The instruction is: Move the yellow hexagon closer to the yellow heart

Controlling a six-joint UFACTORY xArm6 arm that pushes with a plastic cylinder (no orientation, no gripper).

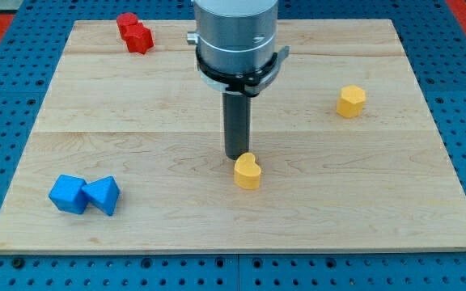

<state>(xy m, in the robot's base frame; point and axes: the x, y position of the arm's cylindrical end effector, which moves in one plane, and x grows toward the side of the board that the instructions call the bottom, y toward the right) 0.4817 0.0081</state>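
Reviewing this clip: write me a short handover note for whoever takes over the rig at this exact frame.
My tip is down on the board, just above and to the left of the yellow heart, about touching it.
The yellow hexagon sits apart toward the view's right, above the heart's level.
Done: nothing visible yet; the two yellow blocks are well apart.
Left: bring the tip round to the hexagon's far right side and push it left and down toward the heart.
Two red blocks and two blue blocks lie out of the way.
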